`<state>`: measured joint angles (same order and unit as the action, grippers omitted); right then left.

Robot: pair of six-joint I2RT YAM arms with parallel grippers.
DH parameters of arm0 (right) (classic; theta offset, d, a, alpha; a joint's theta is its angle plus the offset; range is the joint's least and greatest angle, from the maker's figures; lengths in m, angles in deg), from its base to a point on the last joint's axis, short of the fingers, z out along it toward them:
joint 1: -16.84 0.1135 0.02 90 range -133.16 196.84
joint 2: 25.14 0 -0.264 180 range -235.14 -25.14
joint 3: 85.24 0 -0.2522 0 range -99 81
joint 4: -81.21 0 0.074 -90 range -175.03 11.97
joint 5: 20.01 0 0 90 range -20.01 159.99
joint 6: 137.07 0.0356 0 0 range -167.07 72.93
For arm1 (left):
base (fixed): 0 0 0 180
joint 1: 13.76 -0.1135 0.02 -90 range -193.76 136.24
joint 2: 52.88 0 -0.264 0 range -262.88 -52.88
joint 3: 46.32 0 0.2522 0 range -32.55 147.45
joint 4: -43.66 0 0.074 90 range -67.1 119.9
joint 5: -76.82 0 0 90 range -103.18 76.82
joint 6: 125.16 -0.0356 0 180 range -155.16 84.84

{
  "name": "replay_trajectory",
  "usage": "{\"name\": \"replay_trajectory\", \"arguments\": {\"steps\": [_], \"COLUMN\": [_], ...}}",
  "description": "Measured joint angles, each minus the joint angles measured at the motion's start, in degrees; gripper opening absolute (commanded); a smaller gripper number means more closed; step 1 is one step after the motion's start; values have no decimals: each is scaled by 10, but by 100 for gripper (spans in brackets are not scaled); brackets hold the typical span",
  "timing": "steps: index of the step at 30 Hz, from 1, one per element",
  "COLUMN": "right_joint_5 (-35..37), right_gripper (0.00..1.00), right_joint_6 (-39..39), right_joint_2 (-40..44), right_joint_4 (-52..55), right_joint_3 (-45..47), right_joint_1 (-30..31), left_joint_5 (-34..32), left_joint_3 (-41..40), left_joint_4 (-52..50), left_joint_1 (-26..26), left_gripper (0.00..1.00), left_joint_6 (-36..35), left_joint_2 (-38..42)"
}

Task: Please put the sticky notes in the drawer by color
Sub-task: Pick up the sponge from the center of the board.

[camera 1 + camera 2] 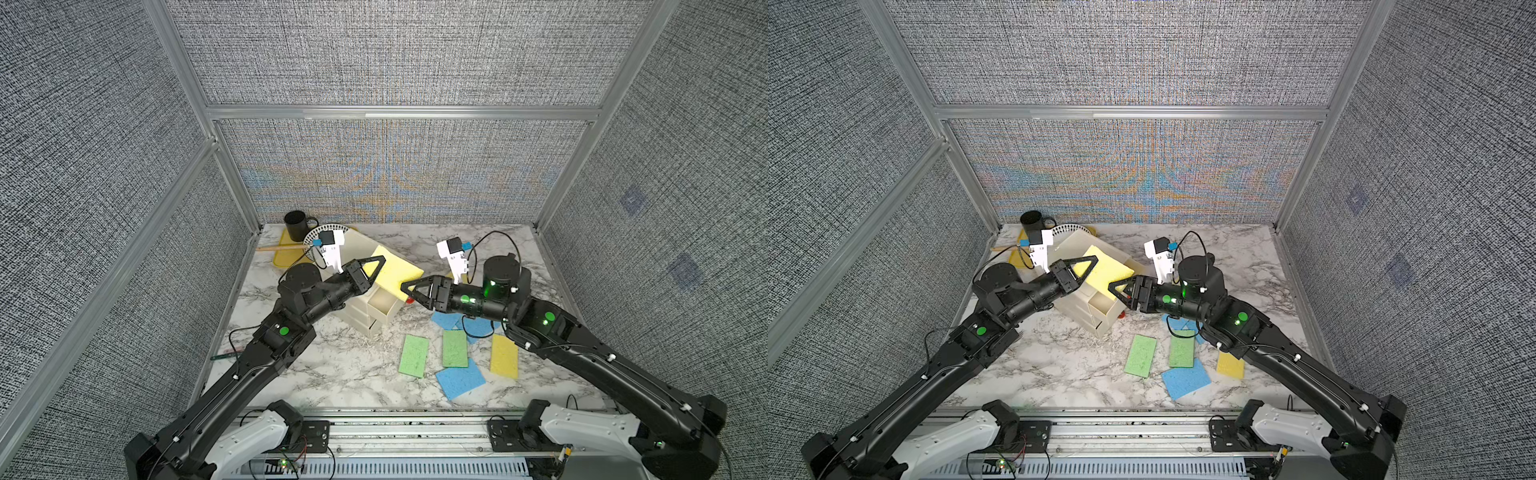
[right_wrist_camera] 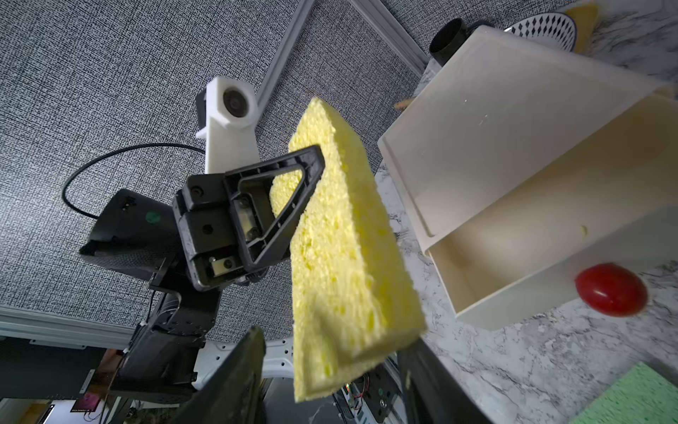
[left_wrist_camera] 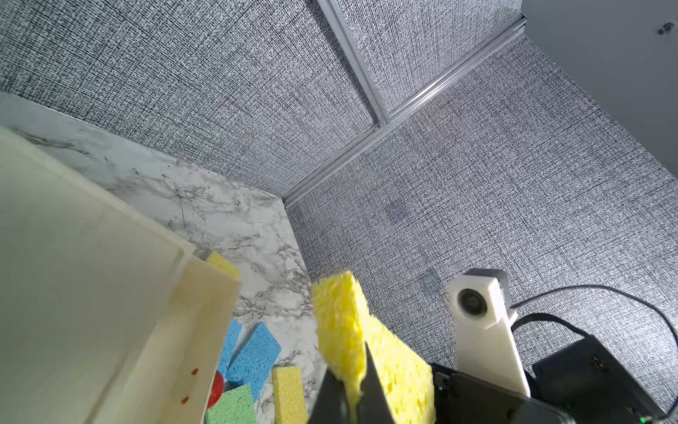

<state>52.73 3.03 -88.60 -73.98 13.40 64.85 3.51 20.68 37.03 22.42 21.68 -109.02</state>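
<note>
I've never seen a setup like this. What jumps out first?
A yellow sticky note hangs in the air close to the cream drawer cabinet, pinched in the left gripper while the right gripper straddles its other end with open fingers. One drawer stands pulled out, and green, blue and yellow pads lie loose on the marble table.

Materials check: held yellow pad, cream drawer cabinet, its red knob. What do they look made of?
Yellow rectangular pad: porous matte sponge, likely cellulose foam; open pores, ragged edges. Cream three-drawer cabinet: smooth, slightly translucent plastic, it seems; soft sheen. Round red knob: glossy, bright highlight; plastic or painted wood, unclear.
</note>
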Motion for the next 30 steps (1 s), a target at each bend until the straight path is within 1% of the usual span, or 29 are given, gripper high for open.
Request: {"name": "replay_trajectory", "arguments": {"steps": [2, 3, 5, 6, 7, 8, 9, 10, 11, 14, 16, 21, 24, 27, 30], "right_joint_5": [7, 9, 19, 19, 20, 21, 22, 25, 31, 56, 83, 156, 178, 180, 169], "right_gripper": [41, 32, 8, 0, 0, 0, 0, 0, 0, 0, 0, 0, 0, 0, 0], "right_joint_6": [0, 0, 0, 0, 1, 2, 4, 3, 3, 5, 10, 23, 34, 40, 45], "right_joint_2": [-6, -10, -16, -18, -21, -22, -24, -24, -23, -14, -7, -16, -40, -68, -99], "right_joint_4": [-2, -2, -3, -3, -3, -2, -1, 0, 4, 37, 74, 200, 263, 304, 325], "right_joint_3": [-9, -14, -21, -24, -26, -27, -29, -30, -31, -36, -45, -92, -110, -119, -135], "right_joint_1": [0, 0, 0, 0, 0, 0, 0, 0, 0, 0, 0, -10, -22, -31, -42], "left_joint_5": [4, 9, 13, 13, 15, 14, 15, 15, 15, 8, -22, -141, -195, -225, -232], "left_joint_3": [0, 0, 0, 0, 0, 0, 3, 10, 20, 62, 91, 131, 132, 119, 100], "left_joint_4": [5, 7, 8, 8, 9, 8, 5, -4, -18, -85, -136, -258, -301, -315, -316], "left_joint_1": [0, 0, 0, 0, -1, -1, -2, -2, -1, 0, 0, 0, 0, 0, -1], "left_gripper": [1, 1, 1, 2, 19, 50, 76, 95, 100, 100, 100, 100, 100, 100, 100], "left_joint_6": [2, 4, 6, 6, 6, 6, 5, 2, -5, -62, -116, -274, -344, -387, -406], "left_joint_2": [-4, -6, -10, -11, -12, -12, -14, -17, -19, -23, -25, -40, -51, -54, -54]}}
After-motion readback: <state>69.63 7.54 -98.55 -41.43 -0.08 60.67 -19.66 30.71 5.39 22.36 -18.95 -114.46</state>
